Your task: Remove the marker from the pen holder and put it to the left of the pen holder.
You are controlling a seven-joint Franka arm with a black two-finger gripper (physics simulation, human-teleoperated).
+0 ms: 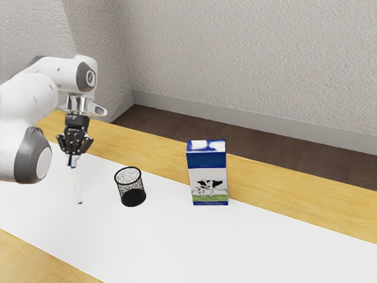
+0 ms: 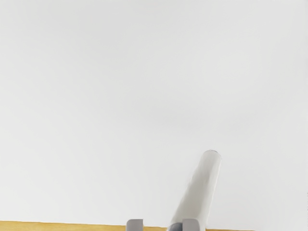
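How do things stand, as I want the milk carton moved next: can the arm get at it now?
Probably not straight away: the marker is right at the tool and would likely need putting down first. Otherwise the way to the carton looks free, passing above the shorter pen holder.

1 side view, 1 nearer wrist view, both angled down, sharing white surface (image 1: 177, 247)

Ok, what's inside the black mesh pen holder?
Nothing sticks up from the black mesh pen holder; its open top shows the speckled inner wall. The dark lower part hides its bottom, so I can't rule out something short. The slim white marker is outside.
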